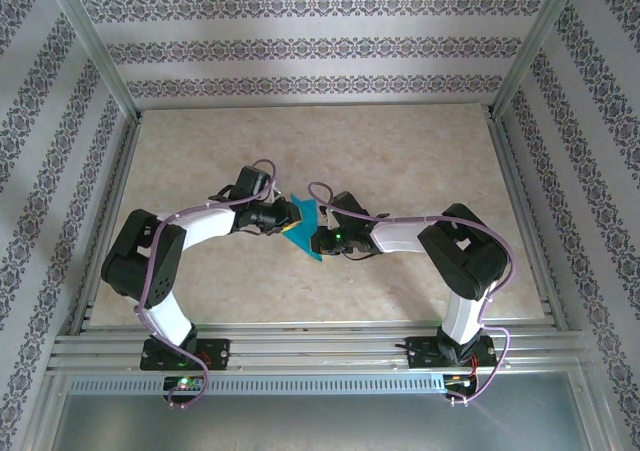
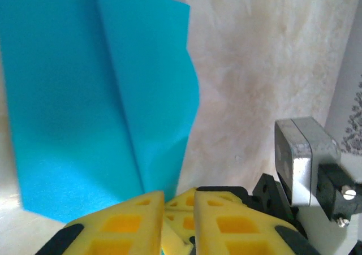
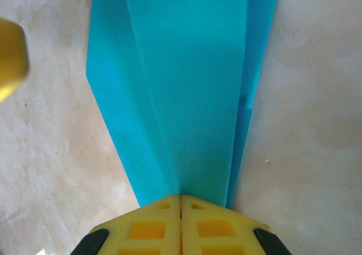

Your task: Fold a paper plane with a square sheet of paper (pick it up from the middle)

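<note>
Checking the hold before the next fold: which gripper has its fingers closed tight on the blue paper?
The right gripper: its fingers meet on the blue paper with no gap, while the left gripper shows a gap between its fingers.

Top view: bright, even, diffuse light, slightly hazy. Faint soft shadows lie beside the arms (image 1: 215,221) on the desk (image 1: 400,141). The frame posts (image 1: 95,46) splay toward the corners.
Left wrist: paper (image 2: 68,96) vivid, with darker shading on its left panel. Desk pale and washed out. Left tool (image 2: 179,198) near and soft-focused.
Right wrist: paper evenly lit, with a thin shadow along its right fold. Yellow shape (image 3: 8,57) at the left edge wholly blurred.
</note>
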You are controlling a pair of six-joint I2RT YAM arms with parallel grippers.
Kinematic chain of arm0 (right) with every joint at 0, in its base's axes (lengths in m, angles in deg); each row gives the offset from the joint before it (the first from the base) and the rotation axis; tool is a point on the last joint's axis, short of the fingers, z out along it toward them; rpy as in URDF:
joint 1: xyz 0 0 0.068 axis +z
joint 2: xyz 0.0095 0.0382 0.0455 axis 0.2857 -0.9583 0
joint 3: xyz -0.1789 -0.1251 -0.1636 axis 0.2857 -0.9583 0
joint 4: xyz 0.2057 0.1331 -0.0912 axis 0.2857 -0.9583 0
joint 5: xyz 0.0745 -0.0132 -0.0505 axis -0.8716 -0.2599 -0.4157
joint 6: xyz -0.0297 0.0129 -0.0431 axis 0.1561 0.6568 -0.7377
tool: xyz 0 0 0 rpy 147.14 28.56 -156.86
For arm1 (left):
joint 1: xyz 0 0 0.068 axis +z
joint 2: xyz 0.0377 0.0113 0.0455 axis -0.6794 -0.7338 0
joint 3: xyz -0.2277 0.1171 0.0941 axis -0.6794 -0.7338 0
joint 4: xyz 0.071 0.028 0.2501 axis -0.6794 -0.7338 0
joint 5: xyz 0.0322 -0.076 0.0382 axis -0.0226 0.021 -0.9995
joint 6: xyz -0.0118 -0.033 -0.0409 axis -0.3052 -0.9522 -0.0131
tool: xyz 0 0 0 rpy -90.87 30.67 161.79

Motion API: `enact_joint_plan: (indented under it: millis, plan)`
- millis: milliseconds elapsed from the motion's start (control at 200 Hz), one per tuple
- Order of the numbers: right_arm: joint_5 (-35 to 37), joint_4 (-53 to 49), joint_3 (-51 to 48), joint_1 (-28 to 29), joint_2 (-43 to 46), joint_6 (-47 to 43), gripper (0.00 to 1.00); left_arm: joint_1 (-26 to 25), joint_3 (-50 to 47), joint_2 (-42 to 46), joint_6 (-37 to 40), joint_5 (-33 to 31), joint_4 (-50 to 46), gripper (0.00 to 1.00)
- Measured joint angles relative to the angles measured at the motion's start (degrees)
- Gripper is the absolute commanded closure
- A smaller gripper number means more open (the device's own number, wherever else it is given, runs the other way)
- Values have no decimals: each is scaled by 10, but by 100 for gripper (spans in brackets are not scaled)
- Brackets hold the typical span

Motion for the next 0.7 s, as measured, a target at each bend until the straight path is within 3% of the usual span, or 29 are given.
enact_joint_plan:
  millis: [280, 700]
  plan:
    - [0, -19, 12, 0, -4, -2, 93, -12, 0, -58, -2, 32, 64, 87]
    - [2, -48, 27, 0, -8, -3, 93, -20, 22, -93, 19, 30, 45, 88]
